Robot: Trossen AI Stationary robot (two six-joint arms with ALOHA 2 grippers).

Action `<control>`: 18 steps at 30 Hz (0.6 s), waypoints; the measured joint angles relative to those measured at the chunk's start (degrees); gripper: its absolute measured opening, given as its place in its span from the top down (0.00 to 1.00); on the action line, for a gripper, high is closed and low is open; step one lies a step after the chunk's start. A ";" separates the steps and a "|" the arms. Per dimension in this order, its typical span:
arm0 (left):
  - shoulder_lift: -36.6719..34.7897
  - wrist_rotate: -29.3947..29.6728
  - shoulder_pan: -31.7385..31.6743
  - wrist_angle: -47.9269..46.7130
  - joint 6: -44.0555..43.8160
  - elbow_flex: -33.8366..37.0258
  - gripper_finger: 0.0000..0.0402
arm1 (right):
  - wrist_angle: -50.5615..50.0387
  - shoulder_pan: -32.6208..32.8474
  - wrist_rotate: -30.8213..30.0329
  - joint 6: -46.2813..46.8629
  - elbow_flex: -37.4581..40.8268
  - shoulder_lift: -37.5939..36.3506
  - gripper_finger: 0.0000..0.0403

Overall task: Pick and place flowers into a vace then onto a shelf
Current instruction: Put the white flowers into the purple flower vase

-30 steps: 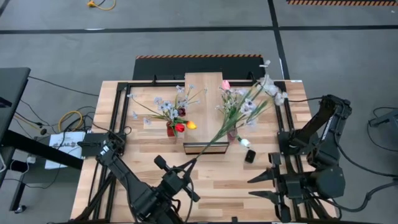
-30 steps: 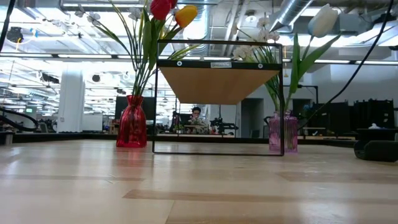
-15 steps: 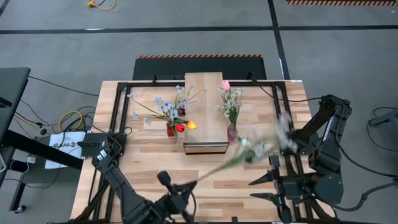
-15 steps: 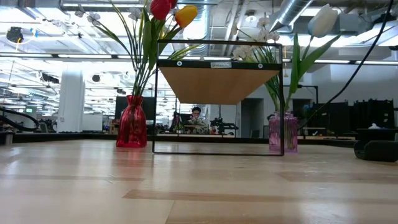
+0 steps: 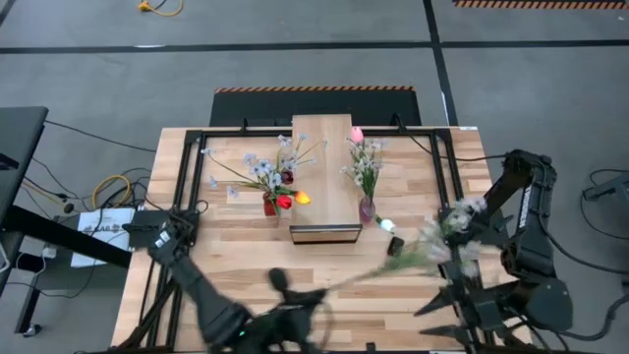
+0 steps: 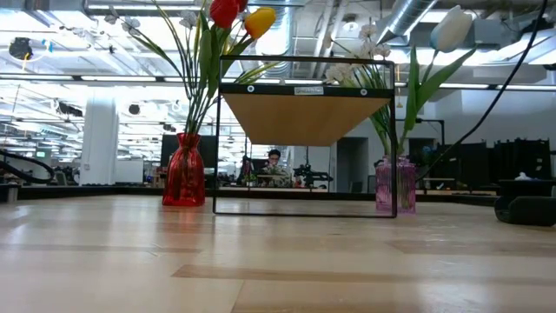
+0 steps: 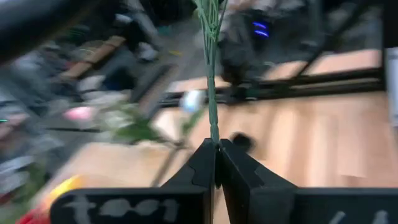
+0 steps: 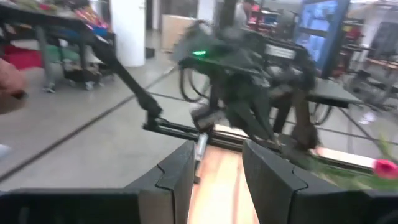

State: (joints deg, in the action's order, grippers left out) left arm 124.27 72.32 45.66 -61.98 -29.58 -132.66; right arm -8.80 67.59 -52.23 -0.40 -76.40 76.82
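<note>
Two dark jointed arms, black angular pincer fingers (image 8: 261, 180), white lettering on left pincer (image 7: 216, 163) base

The left gripper (image 7: 216, 163) sits at the table's six o'clock edge, fingers pinched together. The right gripper (image 8: 216, 171) waits at four o'clock, fingers parted.

My high camera looks straight down on the whole table (image 5: 246, 256); the low one sits at tabletop level, facing the shelf (image 6: 304, 117) both share. Each wrist camera looks close past its own fingers (image 7: 205, 168)
</note>
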 joint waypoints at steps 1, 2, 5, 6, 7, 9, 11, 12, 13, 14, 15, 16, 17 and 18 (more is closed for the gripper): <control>0.02 -4.31 -1.51 6.39 6.57 0.02 1.00 | 0.66 0.43 0.35 -0.06 0.00 0.00 0.68; 0.00 -9.25 -3.04 13.32 13.21 0.02 1.00 | 1.12 0.89 0.86 -0.05 0.00 0.00 0.68; -0.03 -19.39 -7.27 28.08 26.97 0.01 1.00 | 2.09 2.32 1.65 -0.06 0.00 0.02 0.68; -0.34 -20.43 -8.42 29.42 28.82 0.00 1.00 | 2.08 2.88 1.83 -0.04 0.00 0.02 0.68; -0.76 -20.76 -9.31 29.21 29.64 0.02 1.00 | 2.08 3.45 2.07 -0.04 0.00 0.02 0.68; -1.61 -21.11 -11.35 28.20 29.89 0.02 1.00 | 2.55 4.50 2.75 -0.04 0.00 0.04 0.68; -2.39 -20.88 -12.48 27.74 30.63 0.01 1.00 | 3.72 5.58 2.89 -0.81 0.00 0.04 0.68; -2.58 -19.99 -12.87 27.81 31.78 0.00 1.00 | 4.43 6.20 2.89 -1.75 0.00 0.06 0.68; -2.61 -18.61 -13.18 28.11 33.27 0.00 1.00 | 5.02 6.80 2.89 -2.95 0.00 0.05 0.68; -2.77 -17.22 -13.44 28.19 34.75 0.01 1.00 | 5.65 7.37 2.89 -4.24 0.00 0.04 0.68; -2.98 -16.54 -13.66 27.92 36.08 0.04 1.00 | 6.24 7.88 2.87 -5.52 0.00 0.07 0.68; -3.15 -17.09 -14.33 28.23 37.15 0.04 1.00 | 7.02 8.25 2.86 -6.74 0.00 0.07 0.68; -3.58 -18.27 -14.95 28.69 37.86 0.04 1.00 | 7.84 8.53 2.86 -7.92 0.00 0.05 0.68; -4.30 -19.66 -15.56 28.46 38.48 0.04 1.00 | 8.58 8.75 2.88 -9.15 0.00 0.07 0.68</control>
State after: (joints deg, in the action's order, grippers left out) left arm 119.97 52.66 30.09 -33.51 8.90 -132.62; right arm -0.22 76.34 -49.35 -9.56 -76.40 76.88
